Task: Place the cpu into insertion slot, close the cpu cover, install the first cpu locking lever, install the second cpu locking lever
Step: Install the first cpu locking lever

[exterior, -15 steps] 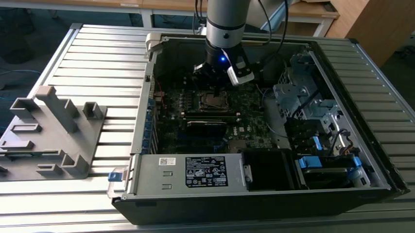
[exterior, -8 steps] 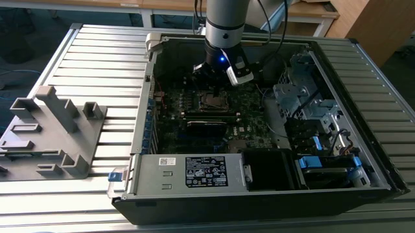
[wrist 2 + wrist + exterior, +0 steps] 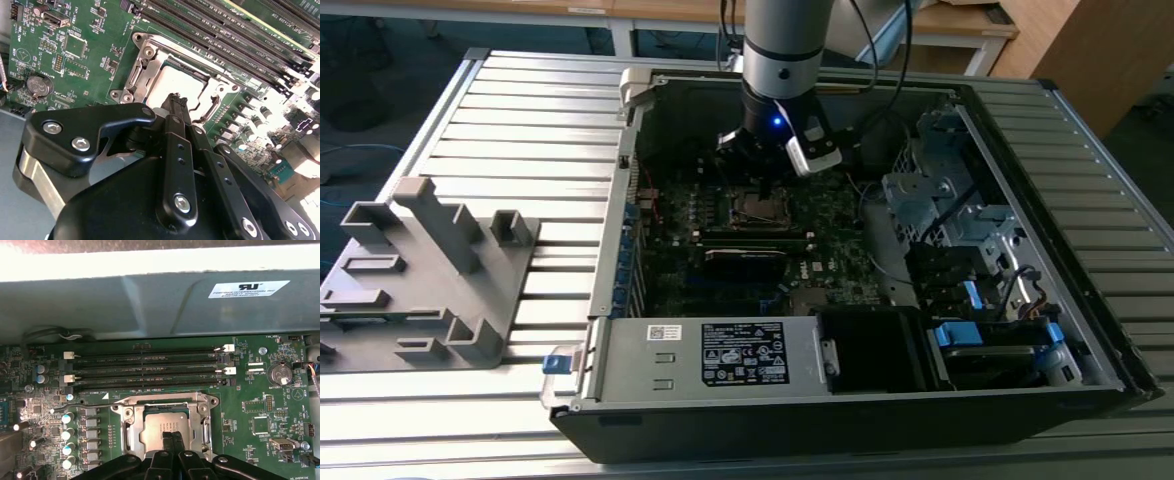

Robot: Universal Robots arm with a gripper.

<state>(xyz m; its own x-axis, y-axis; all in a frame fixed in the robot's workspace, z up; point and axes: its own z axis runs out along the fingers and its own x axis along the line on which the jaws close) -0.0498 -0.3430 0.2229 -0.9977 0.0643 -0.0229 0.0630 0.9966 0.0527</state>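
The cpu (image 3: 165,426) lies flat in the insertion slot (image 3: 165,410). Its silvery top shows through the window of the cpu cover (image 3: 202,416), which appears folded down over the slot, probably to be clamped. The gripper (image 3: 170,436) hangs over the slot's edge, fingers pressed together and holding nothing. Whether the tips touch the cpu cannot be told.

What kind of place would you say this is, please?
Probably a robotics lab or workshop: an open desktop computer case lies on a slatted metal table, a robot arm reaches into it, and wooden desks stand behind.
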